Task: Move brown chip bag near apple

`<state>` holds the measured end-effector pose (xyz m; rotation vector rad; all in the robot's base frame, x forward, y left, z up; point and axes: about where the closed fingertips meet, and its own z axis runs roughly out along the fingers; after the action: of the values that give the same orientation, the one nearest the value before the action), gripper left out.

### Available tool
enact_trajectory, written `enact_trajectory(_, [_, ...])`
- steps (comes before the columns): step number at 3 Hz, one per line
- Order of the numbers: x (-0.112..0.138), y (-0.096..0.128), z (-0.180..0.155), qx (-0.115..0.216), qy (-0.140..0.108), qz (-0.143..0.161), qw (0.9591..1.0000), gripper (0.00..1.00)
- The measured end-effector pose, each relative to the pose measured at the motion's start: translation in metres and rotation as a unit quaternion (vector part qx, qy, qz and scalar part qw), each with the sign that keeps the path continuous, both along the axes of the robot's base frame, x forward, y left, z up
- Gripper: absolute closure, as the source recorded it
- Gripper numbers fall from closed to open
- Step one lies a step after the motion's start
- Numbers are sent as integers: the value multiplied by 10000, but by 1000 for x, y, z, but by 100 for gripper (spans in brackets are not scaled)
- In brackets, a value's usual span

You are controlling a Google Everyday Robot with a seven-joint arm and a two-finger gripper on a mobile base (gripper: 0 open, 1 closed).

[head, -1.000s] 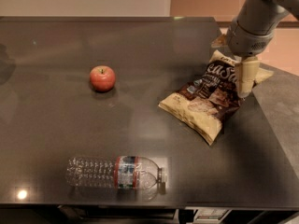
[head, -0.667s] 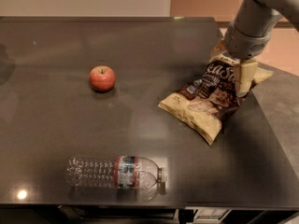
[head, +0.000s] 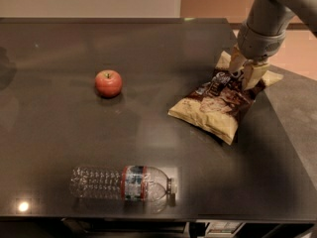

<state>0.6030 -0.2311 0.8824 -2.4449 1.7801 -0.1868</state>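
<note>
The brown chip bag [head: 218, 105] lies on the dark table [head: 163, 53] at the right, its near end pointing front-left. My gripper [head: 245, 71] comes down from the upper right. Its cream fingers [head: 253, 74] pinch the bag's far, upper end, which sits slightly raised. The apple [head: 108, 83], small and red, stands at the left-centre of the table, well to the left of the bag and apart from it.
A clear plastic water bottle [head: 121, 183] with a red and blue label lies on its side near the table's front edge. The table's right edge [head: 277, 128] runs just beside the bag, with a lower grey surface beyond it.
My gripper has shifted slightly down at the bag's far end. The bag's near end has shifted slightly back and to the right; the apple and the bottle have stayed put.
</note>
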Motion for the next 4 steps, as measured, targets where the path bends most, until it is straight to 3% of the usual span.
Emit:
enact_trajectory(1, [3, 6, 11, 88, -43, -18, 10000, 87])
enact_trajectory(2, [11, 23, 26, 272, -169, -14, 9995, 100])
enact_trajectory(4, [33, 86, 52, 744, -444, 591, 9945, 100])
